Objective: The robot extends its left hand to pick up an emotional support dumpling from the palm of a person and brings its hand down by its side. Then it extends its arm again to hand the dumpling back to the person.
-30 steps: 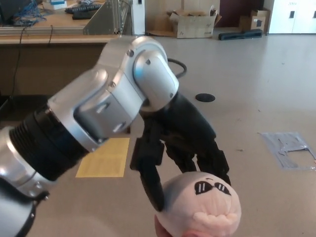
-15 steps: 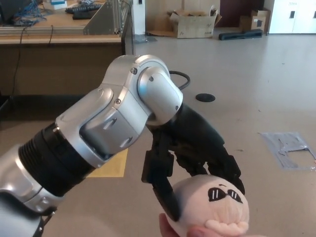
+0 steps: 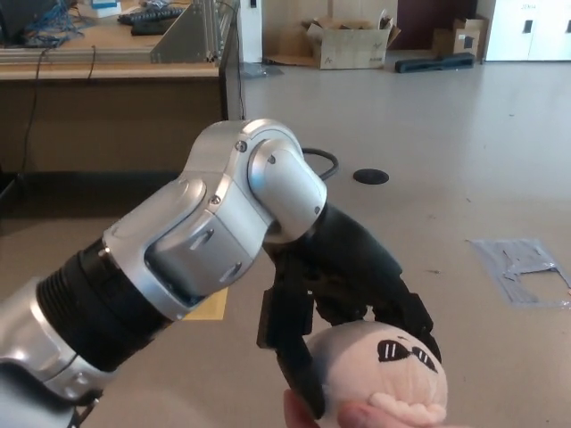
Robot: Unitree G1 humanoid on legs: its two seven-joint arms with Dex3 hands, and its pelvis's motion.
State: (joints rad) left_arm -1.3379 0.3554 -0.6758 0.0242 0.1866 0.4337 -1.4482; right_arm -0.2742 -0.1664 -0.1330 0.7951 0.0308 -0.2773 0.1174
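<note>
One robot hand shows, the left robot hand [image 3: 343, 308], reaching in from the lower left of the frame on a silver and black arm [image 3: 169, 267]. Its fingers are wrapped over the top of the dumpling [image 3: 384, 379], thumb [image 3: 299, 374] down the left flank and two fingers [image 3: 415, 312] curled over the crown, so it reads as closed on the toy, though how firm the clamp is cannot be told. The right robot hand is out of frame.

The dumpling sits at the bottom centre-right edge, a pale pink plush with a black sunglasses face turned to the camera. It rests on a person's fingers [image 3: 357, 415], barely visible at the very bottom edge, so the toy looks carried from below by the palm while the robot grips from above. That fits a top-down pinch: the palm blocks any approach from beneath. Whether this is pickup or hand-back cannot be judged from the pose alone.

Beyond, the floor [image 3: 446, 134] holds a yellow sheet [image 3: 210, 308] partly hidden behind the arm, a grey flattened sheet [image 3: 522, 272] at right, and a dark round floor cap [image 3: 370, 176]. Far back, a wooden desk [image 3: 107, 71] fills the upper left, and cardboard boxes [image 3: 348, 40] stand at top centre.
</note>
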